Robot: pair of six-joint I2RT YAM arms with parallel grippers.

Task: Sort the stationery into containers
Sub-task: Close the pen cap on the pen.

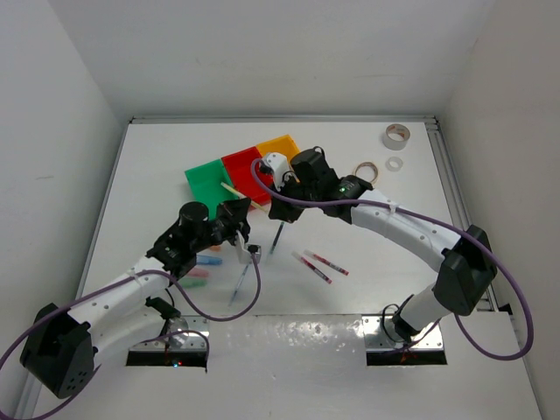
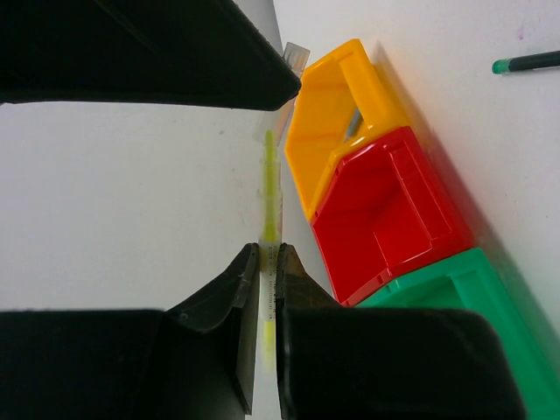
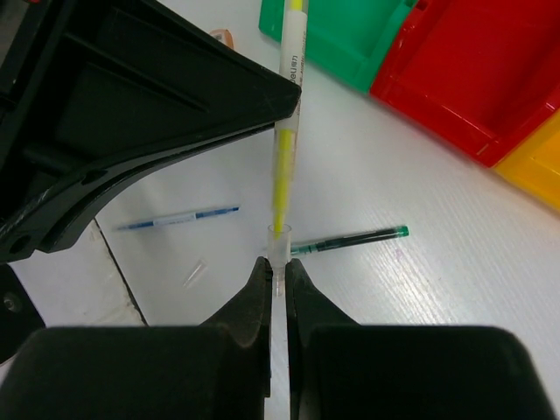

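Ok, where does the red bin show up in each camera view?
Top external: the red bin sits above centre, in the middle of the row of three bins.
Left wrist: the red bin is right of centre, to the right of the yellow pen.
Right wrist: the red bin fills the top right corner.
Shared landmark: the green bin joined to it, seen lower right and top centre in the two wrist views.

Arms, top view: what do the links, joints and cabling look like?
The left arm and right arm: white links, black joint housings, a loose purple cable along each. A green light sits near the right wrist. The left end effector and right end effector: black, two wedge-shaped fingers.
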